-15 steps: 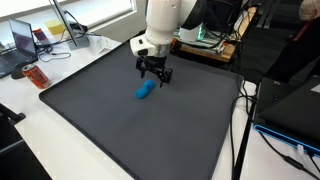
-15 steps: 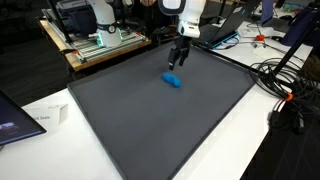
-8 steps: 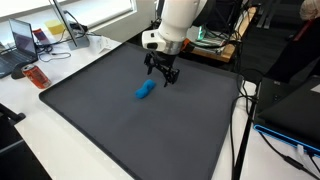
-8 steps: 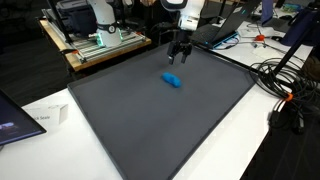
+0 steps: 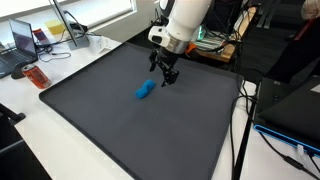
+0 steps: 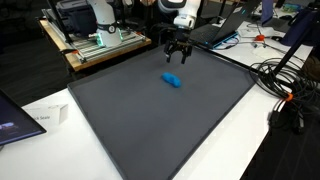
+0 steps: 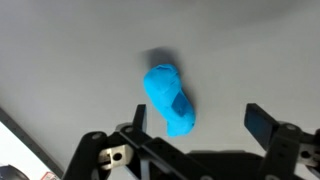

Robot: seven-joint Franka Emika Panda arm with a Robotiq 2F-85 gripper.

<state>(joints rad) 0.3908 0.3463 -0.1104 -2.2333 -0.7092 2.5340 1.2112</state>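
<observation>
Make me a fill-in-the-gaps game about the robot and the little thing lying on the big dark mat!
1. The little lump lying on the dark mat is ____ in colour.
2. The gripper hangs in the air near the lump, and its jaws are ____.
3. Right now the gripper is holding ____.

Missing words: blue; open; nothing.
</observation>
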